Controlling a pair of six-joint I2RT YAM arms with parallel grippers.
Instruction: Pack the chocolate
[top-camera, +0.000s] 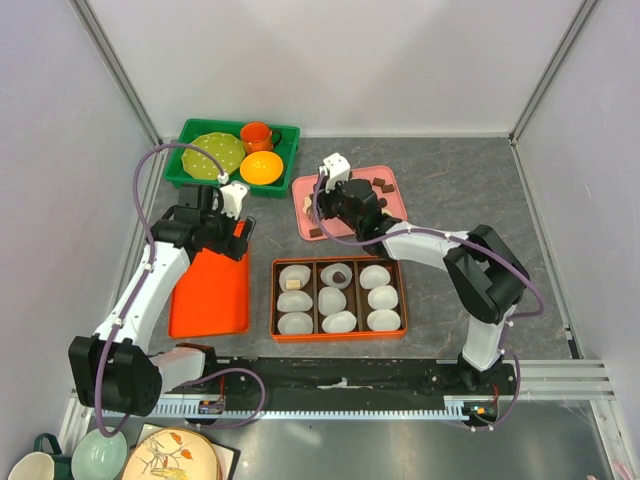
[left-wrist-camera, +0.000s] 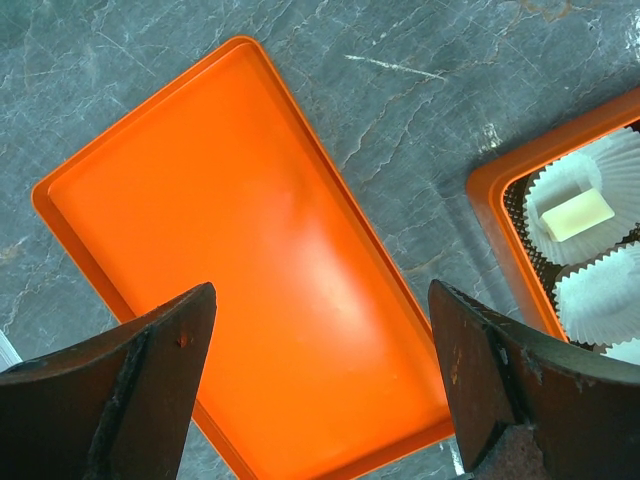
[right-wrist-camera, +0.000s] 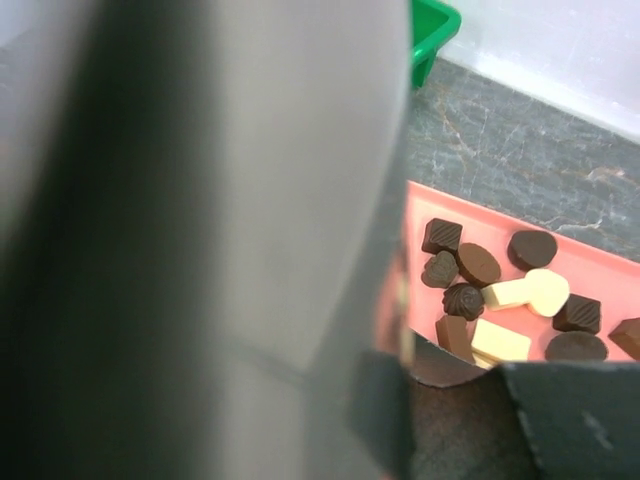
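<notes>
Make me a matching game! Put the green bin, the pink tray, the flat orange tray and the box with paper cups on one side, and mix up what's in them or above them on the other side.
Things:
1. green bin
2. pink tray
3. flat orange tray
4. orange box

What goes with it:
A. white paper cups in rows
B. loose chocolates
C. the open left pincer above it
D. plate, cup and bowl

Pairs: 1-D, 2-B, 3-C, 4-A.
</notes>
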